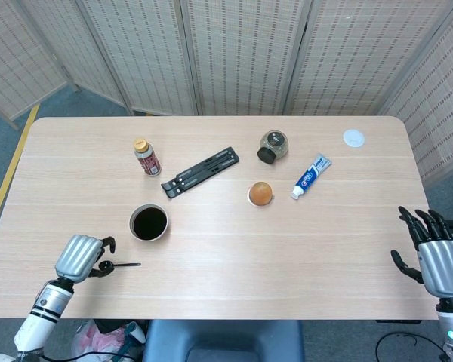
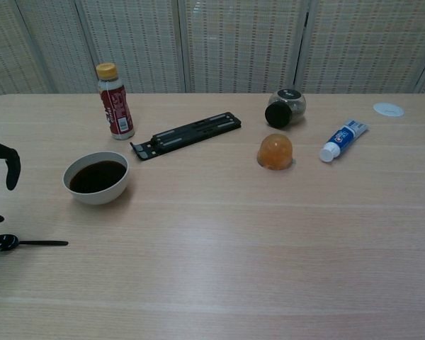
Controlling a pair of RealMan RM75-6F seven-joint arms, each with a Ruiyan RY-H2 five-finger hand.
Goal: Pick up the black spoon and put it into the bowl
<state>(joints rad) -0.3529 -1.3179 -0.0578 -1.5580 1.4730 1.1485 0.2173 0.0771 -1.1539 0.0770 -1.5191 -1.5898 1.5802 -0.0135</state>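
Spoon (image 2: 21, 243) flat on table, just beneath left hand's fingers (image 2: 11, 167).

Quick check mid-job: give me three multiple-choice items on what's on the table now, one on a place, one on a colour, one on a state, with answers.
1. Where does the black spoon lie relative to the bowl?
A. Inside the bowl
B. On the table, nearer the robot and to its left of the bowl
C. Beside the toothpaste tube

2. What colour is the cap of the upright bottle?
A. Yellow-orange
B. Blue
C. Green

3. What is the left hand doing?
A. Holding the spoon above the bowl
B. Resting on the bottle
C. Hovering over the spoon's bowl end, spoon still flat on the table

Answers: 1 B, the chest view shows the spoon on bare wood below and left of the bowl. 2 A, the cap is plainly yellow-orange. 3 C, the chest view shows the spoon lying flat with fingers above it.
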